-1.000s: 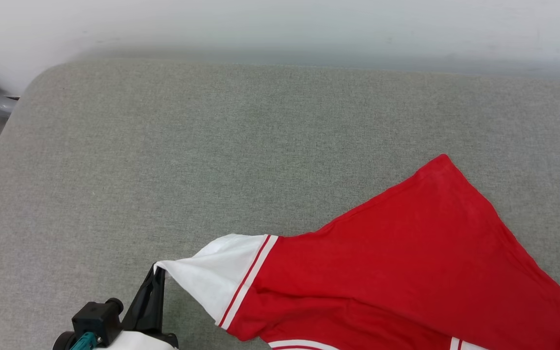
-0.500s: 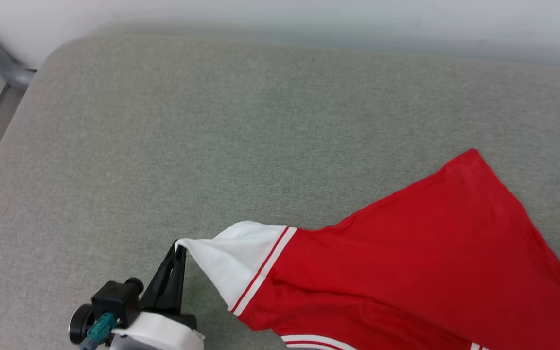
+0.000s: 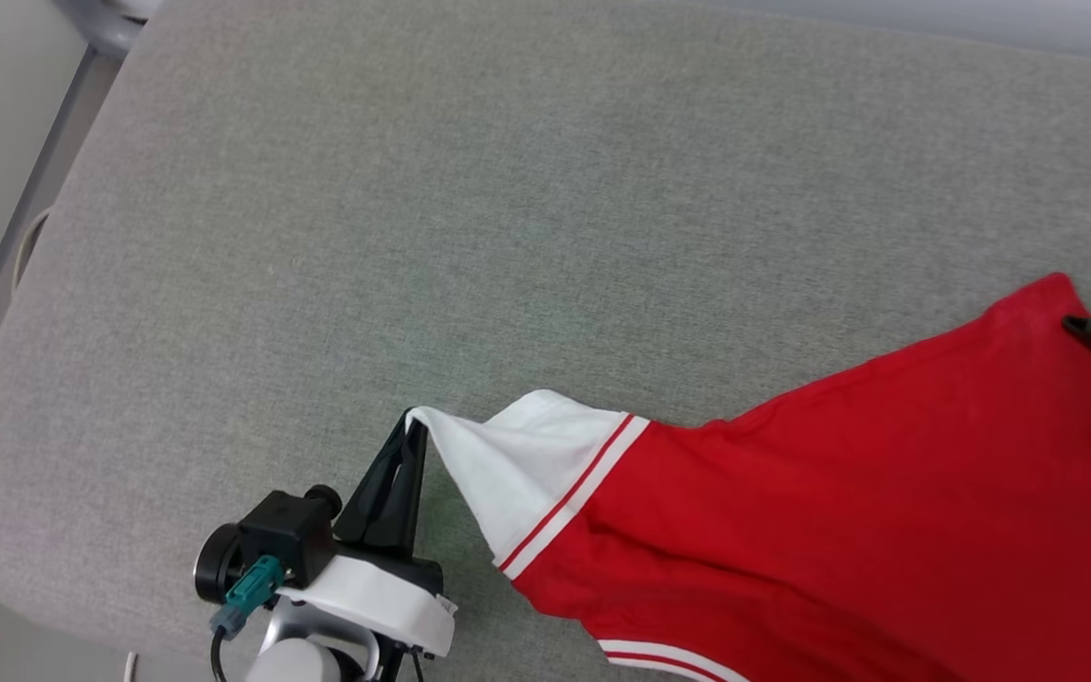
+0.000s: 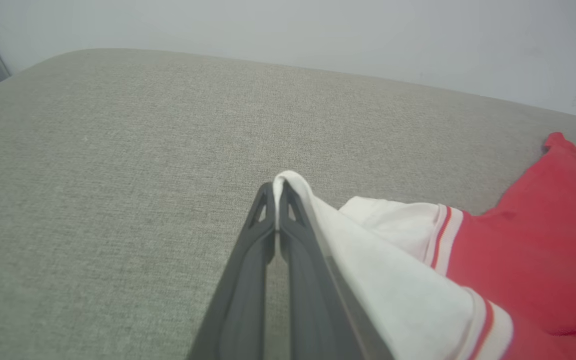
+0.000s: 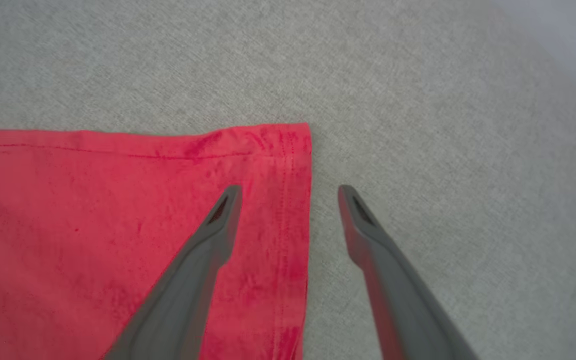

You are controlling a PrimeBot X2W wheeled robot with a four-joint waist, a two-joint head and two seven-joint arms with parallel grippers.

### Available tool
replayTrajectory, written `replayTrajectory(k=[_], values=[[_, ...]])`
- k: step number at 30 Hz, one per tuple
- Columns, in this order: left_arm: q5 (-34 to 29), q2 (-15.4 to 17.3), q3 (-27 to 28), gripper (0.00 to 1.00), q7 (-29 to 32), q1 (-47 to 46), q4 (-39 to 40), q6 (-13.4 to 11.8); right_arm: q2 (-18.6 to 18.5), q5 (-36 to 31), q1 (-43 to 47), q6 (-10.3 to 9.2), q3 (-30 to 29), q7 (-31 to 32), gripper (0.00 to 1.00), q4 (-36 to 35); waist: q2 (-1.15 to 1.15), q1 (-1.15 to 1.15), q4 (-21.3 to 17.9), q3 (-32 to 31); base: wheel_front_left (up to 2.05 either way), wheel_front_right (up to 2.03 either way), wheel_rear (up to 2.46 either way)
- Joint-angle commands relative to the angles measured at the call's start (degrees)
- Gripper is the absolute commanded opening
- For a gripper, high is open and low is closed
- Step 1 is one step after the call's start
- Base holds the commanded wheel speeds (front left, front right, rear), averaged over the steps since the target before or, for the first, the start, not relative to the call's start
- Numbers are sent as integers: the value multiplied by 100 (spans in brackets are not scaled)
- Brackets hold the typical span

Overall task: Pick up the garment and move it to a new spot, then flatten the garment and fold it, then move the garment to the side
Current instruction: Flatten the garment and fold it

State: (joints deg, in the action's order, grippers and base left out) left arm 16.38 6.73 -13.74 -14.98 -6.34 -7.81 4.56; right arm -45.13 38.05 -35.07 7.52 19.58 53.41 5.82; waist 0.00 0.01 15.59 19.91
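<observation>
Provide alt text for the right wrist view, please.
The open right end effector straddles the hemmed side edge of a red fabric garment near its corner, one dark finger over cloth, the other over the grey woven surface.

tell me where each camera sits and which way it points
Head view: on the head, looking down on the grey padded surface and the garment; the left gripper shows at lower left.
Left wrist view: on the left wrist, looking along that shut gripper, which pinches the white sleeve, toward the wall.
Right wrist view: on the right wrist, looking down past the open right gripper at the red hem corner.
All three share the garment.
</observation>
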Motion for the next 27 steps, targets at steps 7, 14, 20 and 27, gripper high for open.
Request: replayTrajectory(k=[7,14,20,27], values=[[-54,-132,-109,0,-25,-247,2,88,354,-38,-461,-7,267,-80,100,1009,0,-1,297,295,0,0,0],[-66,-214,-22,0,-21,-229,-35,135,278,156,24,4,961,-79,100,1442,0,-1,315,330,0,0,0],[-114,-232,92,0,-22,-190,-99,157,145,292,-149,-7,1056,-696,0,1481,0,-1,184,210,0,0,0],[-209,-131,244,0,-21,-100,-93,193,162,340,-448,-7,936,-1908,0,1361,0,-1,-56,-216,0,0,0]])
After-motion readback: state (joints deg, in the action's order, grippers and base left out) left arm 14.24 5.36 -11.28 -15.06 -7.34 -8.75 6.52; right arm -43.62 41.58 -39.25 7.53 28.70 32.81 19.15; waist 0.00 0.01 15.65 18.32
